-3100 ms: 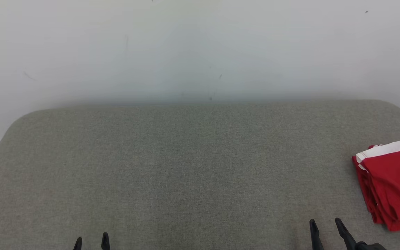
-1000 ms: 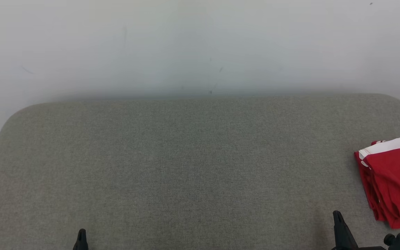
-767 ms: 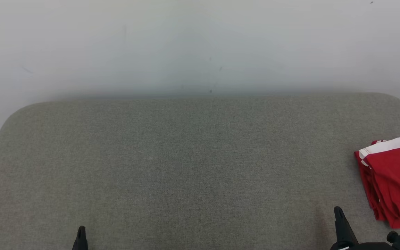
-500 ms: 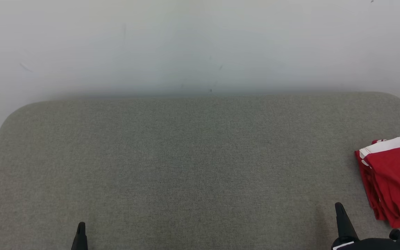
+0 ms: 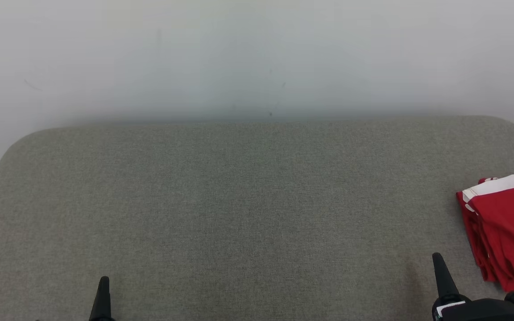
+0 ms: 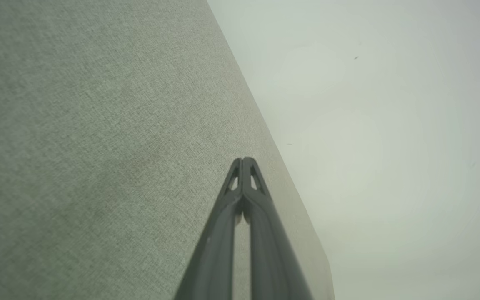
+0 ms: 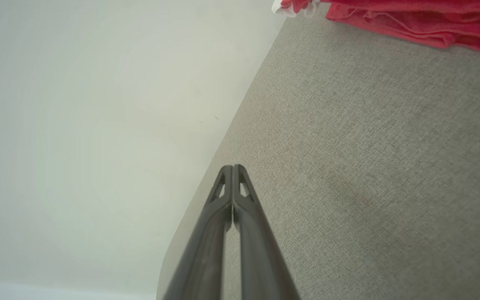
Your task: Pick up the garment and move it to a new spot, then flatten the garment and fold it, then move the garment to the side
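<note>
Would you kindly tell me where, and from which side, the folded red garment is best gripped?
Probably the left edge of the red garment, where the stacked layers lie exposed. The right gripper, shut, sits near it on that side. Once opened, it could come in from the left and pinch all layers together.

There is one folded red garment with a white band [image 5: 504,227] and one grey fabric-covered cushioned surface [image 5: 239,200]. The dark, long-fingered grippers number two, the left gripper [image 5: 103,281] and the right gripper [image 5: 437,257]. There is one pale wall [image 5: 257,53].
</note>
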Tool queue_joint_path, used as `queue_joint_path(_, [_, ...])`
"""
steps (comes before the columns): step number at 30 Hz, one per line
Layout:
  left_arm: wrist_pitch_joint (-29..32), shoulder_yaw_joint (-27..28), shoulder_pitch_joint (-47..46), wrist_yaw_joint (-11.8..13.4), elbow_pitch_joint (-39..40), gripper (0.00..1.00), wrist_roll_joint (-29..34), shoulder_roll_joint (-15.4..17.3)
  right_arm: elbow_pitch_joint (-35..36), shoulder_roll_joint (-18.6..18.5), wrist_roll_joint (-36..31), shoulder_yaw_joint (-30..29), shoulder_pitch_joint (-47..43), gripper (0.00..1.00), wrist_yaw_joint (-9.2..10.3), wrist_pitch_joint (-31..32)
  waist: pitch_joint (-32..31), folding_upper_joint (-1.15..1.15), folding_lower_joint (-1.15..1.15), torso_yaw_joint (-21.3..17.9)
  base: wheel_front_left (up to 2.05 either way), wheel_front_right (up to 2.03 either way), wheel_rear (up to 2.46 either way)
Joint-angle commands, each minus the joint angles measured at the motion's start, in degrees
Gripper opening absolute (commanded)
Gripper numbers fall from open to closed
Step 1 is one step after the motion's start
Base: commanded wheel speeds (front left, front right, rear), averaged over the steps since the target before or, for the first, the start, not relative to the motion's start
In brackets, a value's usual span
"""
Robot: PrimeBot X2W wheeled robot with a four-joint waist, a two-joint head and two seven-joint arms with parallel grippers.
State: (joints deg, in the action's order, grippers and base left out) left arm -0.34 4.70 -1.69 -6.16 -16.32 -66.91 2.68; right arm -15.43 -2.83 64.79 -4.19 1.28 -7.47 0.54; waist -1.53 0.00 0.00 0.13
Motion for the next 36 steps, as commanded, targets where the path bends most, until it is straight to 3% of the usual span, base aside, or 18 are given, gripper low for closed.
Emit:
queue_joint_path(1, [0.4, 0.3, -1.4, -0.5, 0.7, 0.0, -1.3, 0.2, 0.8, -0.1, 1.6, -0.3, 1.2, 0.0, -0.03, 0.3, 0.0, 0.0, 0.0, 0.0, 0.0, 0.0, 0.0])
queue_joint_path(36, [4.8, 1.4, -3.7, -1.1, 1.8, 0.0, -17.5, 0.3, 1.3, -0.1, 18.8, -1.7, 3.8, 0.0, -0.04, 4.1, 1.0, 0.0, 0.0, -0.1, 0.0, 0.0, 0.0])
